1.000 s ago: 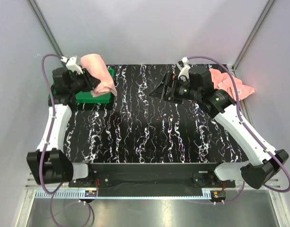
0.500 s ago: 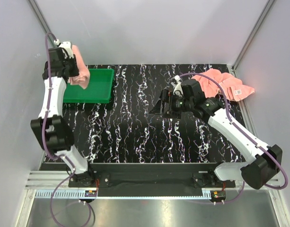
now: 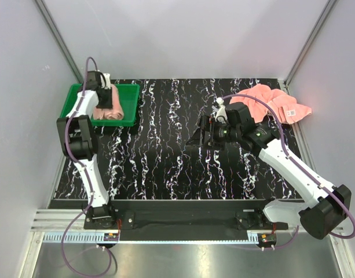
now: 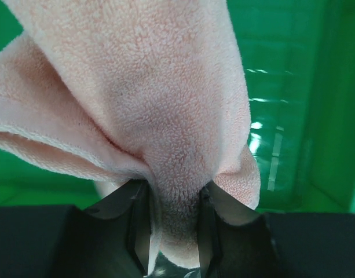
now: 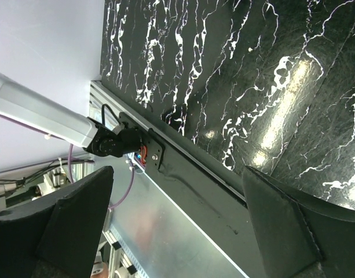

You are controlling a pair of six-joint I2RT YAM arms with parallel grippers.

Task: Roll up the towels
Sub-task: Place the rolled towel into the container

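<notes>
Towel (image 3: 106, 106) in tray (image 3: 128, 105), second towel (image 3: 274, 103) crumpled

The desk (image 3: 165, 168) is presenting a glossy black top veined with white streaks, and it is reflecting the overhead light in bright patches. A green tray (image 3: 120, 121) is sitting flat on the far left corner, its long side running along the far edge. A salmon-pink towel (image 3: 281, 99) is lying crumpled on the far right corner, well apart from the tray, with its white label (image 3: 291, 112) facing up. The towel's outer end appears to be reaching past the desk's right edge, though the top view is not showing this clearly. A metal rail (image 3: 183, 238) is bordering the near edge.
</notes>
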